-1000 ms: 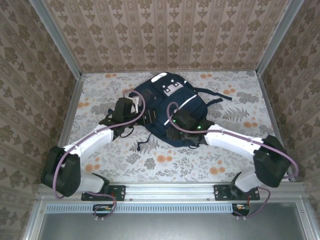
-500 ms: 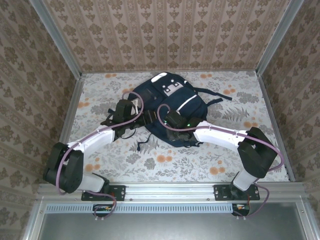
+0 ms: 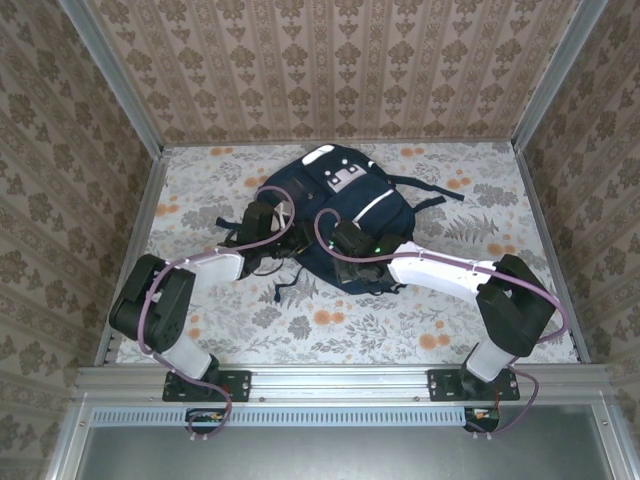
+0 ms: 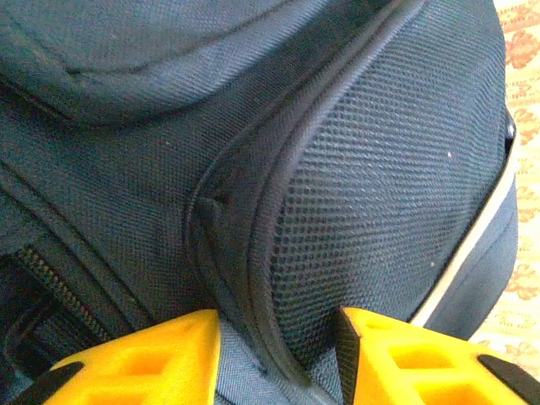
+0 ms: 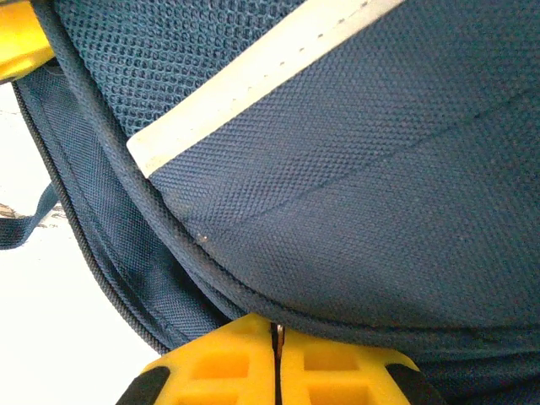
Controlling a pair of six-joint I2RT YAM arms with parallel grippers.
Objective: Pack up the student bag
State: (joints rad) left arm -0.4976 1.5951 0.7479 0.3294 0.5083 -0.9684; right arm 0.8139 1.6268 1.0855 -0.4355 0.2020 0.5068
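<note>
Top external: student bag (image 3: pixel 315 200) flat, mid-table (image 3: pixel 450 300). Changes: left gripper (image 4: pixel 278 337) moved in, fingers narrowing astride the mesh-pocket seam, grip uncertain; right gripper (image 5: pixel 276 337) now pressed together at the piped edge. Likely 2 holds forming to open it

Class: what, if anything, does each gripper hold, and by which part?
Left gripper straddles the mesh-pocket seam of the student bag; grip uncertain. Right gripper is shut at its piped seam; whether it pinches fabric cannot be told.

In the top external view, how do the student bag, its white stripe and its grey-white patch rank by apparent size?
1. student bag, by far.
2. white stripe and grey-white patch: they look about alike, so unranked.
</note>
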